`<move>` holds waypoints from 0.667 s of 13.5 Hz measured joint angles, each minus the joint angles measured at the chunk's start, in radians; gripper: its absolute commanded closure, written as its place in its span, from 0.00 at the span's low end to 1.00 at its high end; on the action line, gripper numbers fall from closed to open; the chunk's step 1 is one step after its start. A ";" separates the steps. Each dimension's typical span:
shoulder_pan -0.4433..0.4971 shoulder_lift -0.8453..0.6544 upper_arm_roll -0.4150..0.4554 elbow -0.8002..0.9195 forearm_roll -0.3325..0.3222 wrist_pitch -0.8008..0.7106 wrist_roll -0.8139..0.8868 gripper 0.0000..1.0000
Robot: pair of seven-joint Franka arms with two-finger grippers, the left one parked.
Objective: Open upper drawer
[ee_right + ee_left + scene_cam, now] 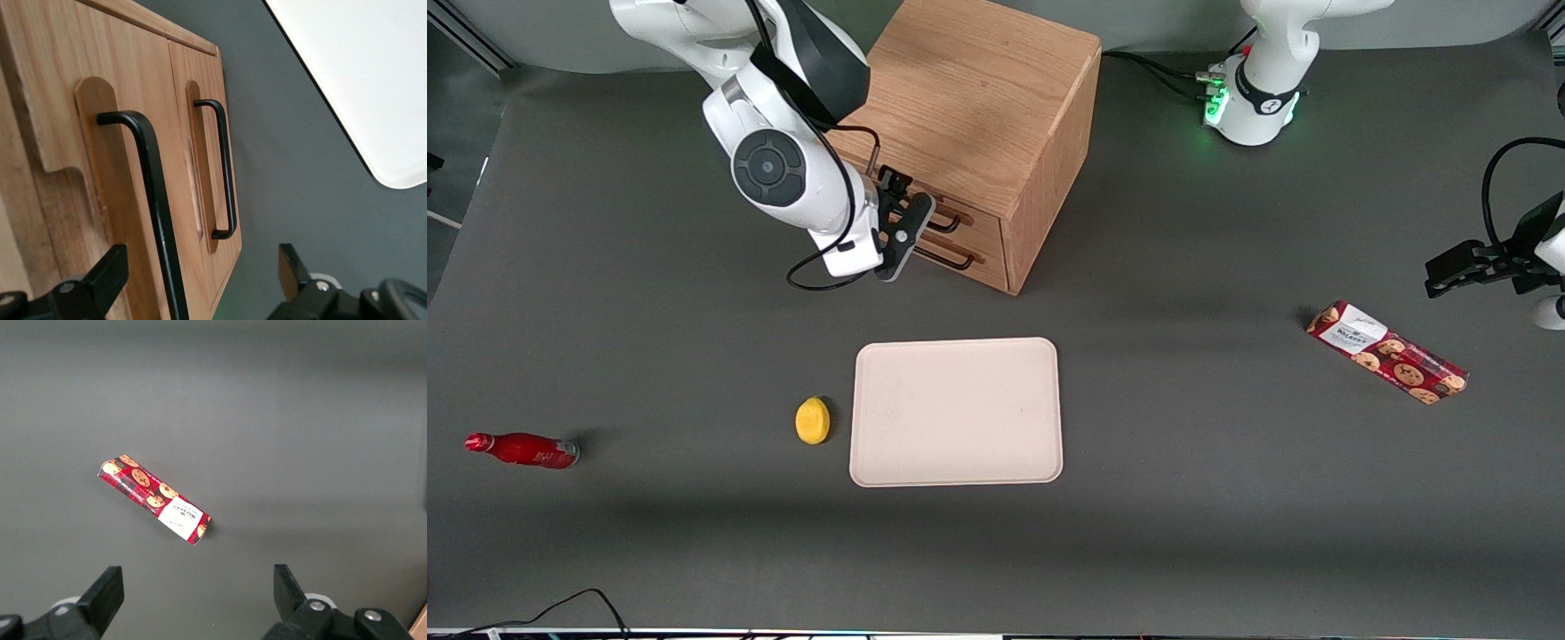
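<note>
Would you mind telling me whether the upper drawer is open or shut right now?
Shut: the upper drawer lies level with the bottom drawer. The open gripper straddles its handle.

A pale tray (957, 412) lies flat on the dark grey table (1227, 516), with a yellow lemon (813, 420) just beside it. A red bottle (523, 450) lies on its side toward the working arm's end, and a red cookie packet (1387, 352) lies toward the parked arm's.

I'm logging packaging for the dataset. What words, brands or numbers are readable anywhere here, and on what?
"WALKERS", roughly: on the white label of the red cookie package; the smaller print under it is too blurred to read.
White script on the red bottle: too small to read.
Upper drawer, its handle, the tray and the lemon: no text.
The open claw sits at the upper drawer's handle.
</note>
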 measured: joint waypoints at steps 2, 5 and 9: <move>0.000 -0.002 0.003 -0.012 0.000 0.011 0.004 0.00; 0.000 -0.007 0.010 -0.034 0.000 0.033 0.024 0.00; -0.004 -0.012 0.013 -0.040 0.000 0.039 0.028 0.00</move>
